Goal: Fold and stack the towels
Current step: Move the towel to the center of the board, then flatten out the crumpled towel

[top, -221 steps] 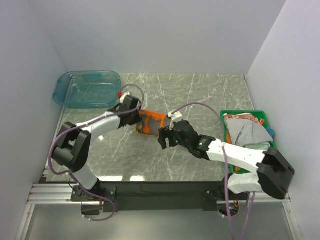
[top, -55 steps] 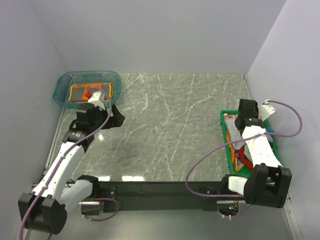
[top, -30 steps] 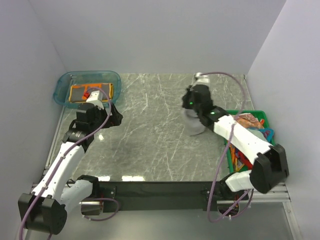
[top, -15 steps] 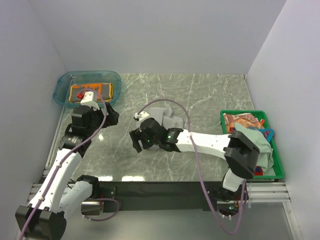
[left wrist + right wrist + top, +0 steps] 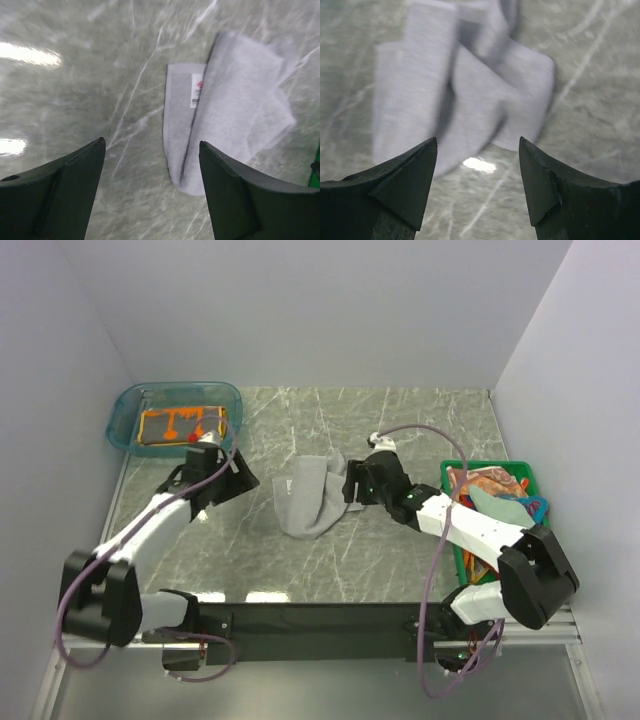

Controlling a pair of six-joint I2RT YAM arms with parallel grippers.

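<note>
A pale grey-white towel (image 5: pixel 306 497) lies crumpled on the marble table, loosely doubled over itself, and shows as well in the left wrist view (image 5: pixel 235 110) and the right wrist view (image 5: pixel 465 100). My left gripper (image 5: pixel 243 480) is open, to the towel's left, apart from it. My right gripper (image 5: pixel 347 489) is open just off its right edge, with nothing between the fingers. An orange-brown towel (image 5: pixel 180 426) lies folded flat in the teal tub (image 5: pixel 125 405). More towels, red-patterned and pale green (image 5: pixel 497 495), fill the green crate (image 5: pixel 452 468).
The teal tub sits at the back left corner and the green crate along the right edge. White walls close off the back and both sides. Cables loop above both arms.
My right gripper let go of the grey-white towel on the table and drew back to the right. My left arm swung toward the towel from the tub side.
</note>
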